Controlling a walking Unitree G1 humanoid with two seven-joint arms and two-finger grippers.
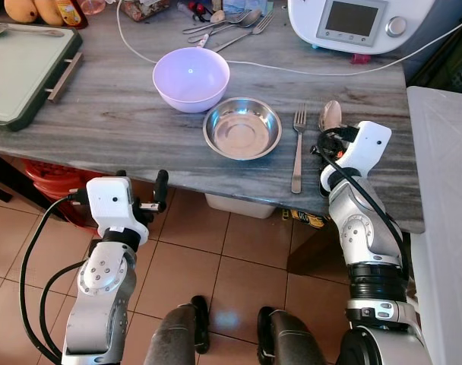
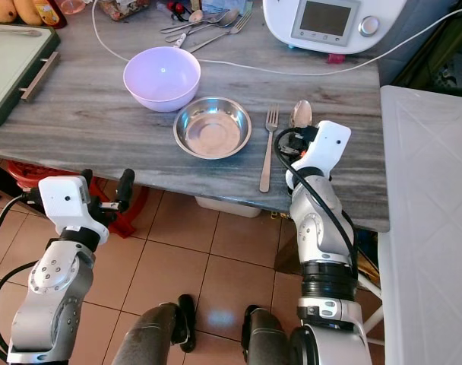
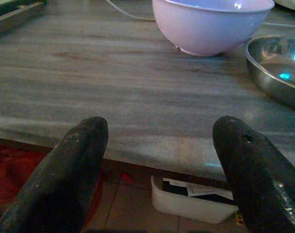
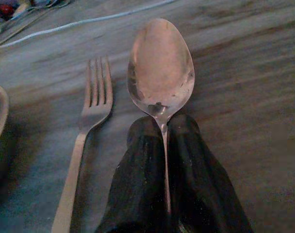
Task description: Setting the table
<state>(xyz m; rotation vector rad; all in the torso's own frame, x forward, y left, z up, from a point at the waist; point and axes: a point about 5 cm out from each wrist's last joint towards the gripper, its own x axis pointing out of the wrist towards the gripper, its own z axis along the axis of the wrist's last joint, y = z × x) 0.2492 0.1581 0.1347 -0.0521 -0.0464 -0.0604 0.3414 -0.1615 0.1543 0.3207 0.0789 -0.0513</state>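
Observation:
A steel bowl [image 1: 242,127] sits near the front edge of the grey table [image 1: 109,114], with a lilac bowl [image 1: 191,77] just behind it. A fork [image 1: 298,146] lies right of the steel bowl. Right of the fork, my right gripper [image 4: 164,141] is shut on the handle of a spoon [image 4: 160,70], whose bowl [image 1: 330,115] points away from me, low over the tabletop. My left gripper [image 3: 157,160] is open and holds nothing, in front of the table's edge, left of the bowls. Its fingers [image 1: 161,189] hang over the tiled floor.
Several loose forks and spoons [image 1: 227,24] lie at the back of the table beside a white kitchen machine [image 1: 352,23] and its cable [image 1: 292,70]. A green tray [image 1: 22,68] lies at the left. A white box [image 1: 238,205] stands under the table. A white surface [image 1: 444,198] lies right.

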